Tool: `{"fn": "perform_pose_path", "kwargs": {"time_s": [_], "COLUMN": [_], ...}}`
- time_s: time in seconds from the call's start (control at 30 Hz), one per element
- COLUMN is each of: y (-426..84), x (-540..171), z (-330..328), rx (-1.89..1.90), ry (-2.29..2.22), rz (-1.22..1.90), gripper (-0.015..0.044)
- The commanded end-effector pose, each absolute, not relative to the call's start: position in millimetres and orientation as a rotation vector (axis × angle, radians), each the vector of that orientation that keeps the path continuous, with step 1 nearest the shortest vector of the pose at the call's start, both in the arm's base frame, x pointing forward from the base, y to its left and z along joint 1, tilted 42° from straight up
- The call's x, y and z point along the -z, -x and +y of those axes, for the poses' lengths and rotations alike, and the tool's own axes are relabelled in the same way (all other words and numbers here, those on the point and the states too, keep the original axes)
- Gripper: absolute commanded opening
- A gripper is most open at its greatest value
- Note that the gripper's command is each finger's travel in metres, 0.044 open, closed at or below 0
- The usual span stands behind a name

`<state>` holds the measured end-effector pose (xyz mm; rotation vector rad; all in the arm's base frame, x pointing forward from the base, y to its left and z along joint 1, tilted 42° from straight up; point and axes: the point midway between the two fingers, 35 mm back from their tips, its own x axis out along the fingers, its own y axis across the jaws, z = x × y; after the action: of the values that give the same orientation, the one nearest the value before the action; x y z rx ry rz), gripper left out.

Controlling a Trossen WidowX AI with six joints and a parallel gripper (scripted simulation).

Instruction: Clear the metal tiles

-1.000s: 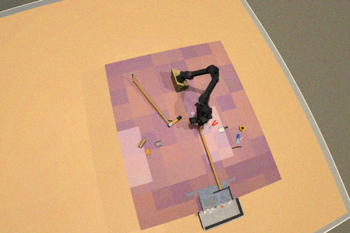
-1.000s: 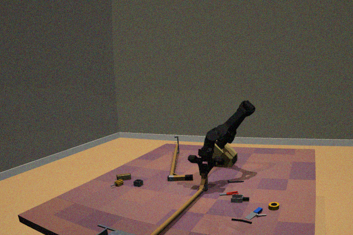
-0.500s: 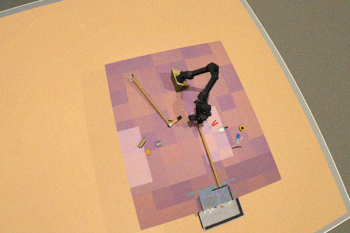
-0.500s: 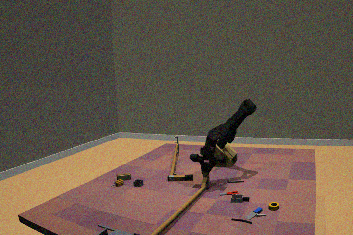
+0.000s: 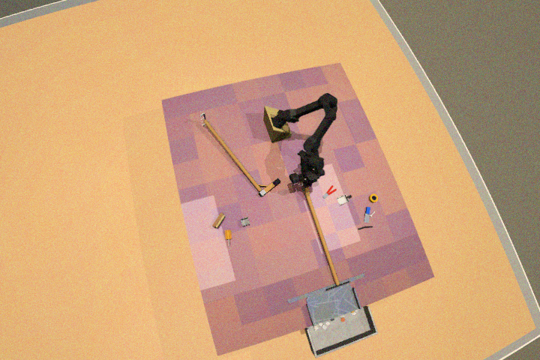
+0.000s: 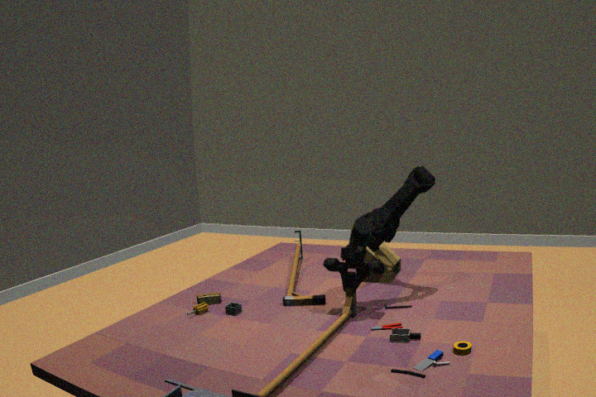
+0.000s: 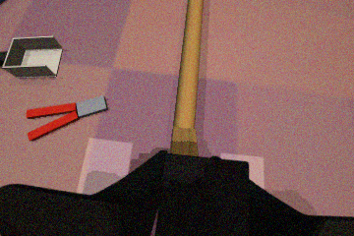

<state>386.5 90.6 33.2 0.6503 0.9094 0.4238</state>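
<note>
My gripper point(image 5: 306, 187) point(image 6: 350, 289) point(image 7: 188, 159) is shut on the wooden handle end of the long scraper point(image 5: 320, 233) point(image 6: 308, 351) point(image 7: 189, 74). The handle slopes away to the steel bench plate point(image 5: 334, 303), and its dark blade is at the plate's near edge; whether it touches is not clear. The catch box point(image 5: 343, 335) adjoins the plate's far edge. Several small tiles, white ones point(image 5: 322, 325) and an orange one point(image 5: 343, 319) among them, lie in a row where plate and box meet; I cannot tell on which side each lies. No tile shows on the plate's middle.
A second long-handled tool point(image 5: 234, 157) point(image 6: 294, 271) lies left of the arm. Red-handled pliers point(image 5: 328, 193) point(image 7: 52, 110), a small open box point(image 5: 343, 199) point(image 7: 34, 58), a yellow tape roll point(image 5: 373, 198) and a blue-handled tool point(image 5: 367, 214) lie right of the scraper. A screwdriver point(image 5: 228, 235) lies left.
</note>
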Motion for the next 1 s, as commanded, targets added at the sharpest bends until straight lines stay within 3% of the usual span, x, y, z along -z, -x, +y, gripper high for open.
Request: {"fn": "perform_pose_path", "kwargs": {"time_s": [0.0,0.97], "y": [-381.3,-339.0], "x": [-38.2,-32.4], "z": [87.3,84.7], "rx": [-0.423,-0.421], "ry": [-0.643,-0.644], "rz": [0.887,0.886], "gripper": [0.0,0.0]}}
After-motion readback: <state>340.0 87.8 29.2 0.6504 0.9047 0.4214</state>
